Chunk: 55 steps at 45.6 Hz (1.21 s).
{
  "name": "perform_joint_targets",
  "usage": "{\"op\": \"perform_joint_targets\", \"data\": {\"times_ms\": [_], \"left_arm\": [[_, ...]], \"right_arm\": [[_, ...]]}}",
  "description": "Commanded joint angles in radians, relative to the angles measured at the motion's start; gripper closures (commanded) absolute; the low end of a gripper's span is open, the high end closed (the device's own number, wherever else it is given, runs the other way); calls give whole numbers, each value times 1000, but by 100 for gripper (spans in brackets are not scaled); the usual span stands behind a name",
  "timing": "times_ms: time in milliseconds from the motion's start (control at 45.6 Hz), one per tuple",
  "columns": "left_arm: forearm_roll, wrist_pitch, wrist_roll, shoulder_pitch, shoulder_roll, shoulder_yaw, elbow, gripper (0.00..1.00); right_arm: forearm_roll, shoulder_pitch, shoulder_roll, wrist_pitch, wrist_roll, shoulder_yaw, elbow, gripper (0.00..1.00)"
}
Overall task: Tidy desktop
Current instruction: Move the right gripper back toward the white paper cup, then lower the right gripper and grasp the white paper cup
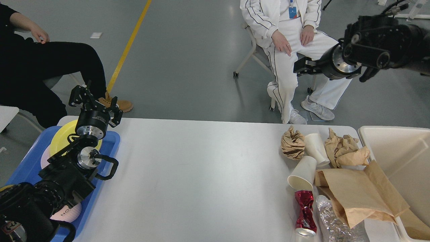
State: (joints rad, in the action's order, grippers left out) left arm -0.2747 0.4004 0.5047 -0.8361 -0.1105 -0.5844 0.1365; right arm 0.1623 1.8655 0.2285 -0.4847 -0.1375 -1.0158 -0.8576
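The white desktop (201, 174) fills the lower view. At its right end lies litter: a crumpled brown paper ball (293, 143), two white paper cups (315, 148) (302, 173), more crumpled paper (344, 148), a brown paper bag (359, 191), a crushed red can (305, 211) and a crushed clear bottle (332, 223). My left gripper (95, 102) is open and empty above the table's far left corner. My right gripper (304, 66) is raised high beyond the table's far edge, dark and seen end-on.
A blue tray (111, 143) with a yellow plate (62, 136) and pink plates sits under my left arm. A cream bin (399, 154) stands at the right edge, with brown paper in it. Two people sit beyond the table.
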Motion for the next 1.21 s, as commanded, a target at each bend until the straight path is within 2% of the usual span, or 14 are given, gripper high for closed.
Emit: {"op": "perform_joint_targets", "data": {"times_ms": [0,197,373,526,724,943,1184], "left_arm": [[0,0,0,0,0,0,0,4],[0,0,0,0,0,0,0,4],[0,0,0,0,0,0,0,4],[0,0,0,0,0,0,0,4],[0,0,0,0,0,0,0,4],[0,0,0,0,0,0,0,4],[0,1,0,0,0,0,0,4]], "right_arm": [[-33,87,-60,-199,2,-6,-86,0],[-130,260,-60,-468,6,-6,-210,0],[-135,279,-34,-475,4,0,-216,0],[-133,149,9,-474,-1,-13,-190,0],[-133,-54,75,-350,-1,-18,-190,0],[-133,-259,103,-71,-2,-18,-175,0],[-135,-422,92,127,-2,19,-109,0]]}}
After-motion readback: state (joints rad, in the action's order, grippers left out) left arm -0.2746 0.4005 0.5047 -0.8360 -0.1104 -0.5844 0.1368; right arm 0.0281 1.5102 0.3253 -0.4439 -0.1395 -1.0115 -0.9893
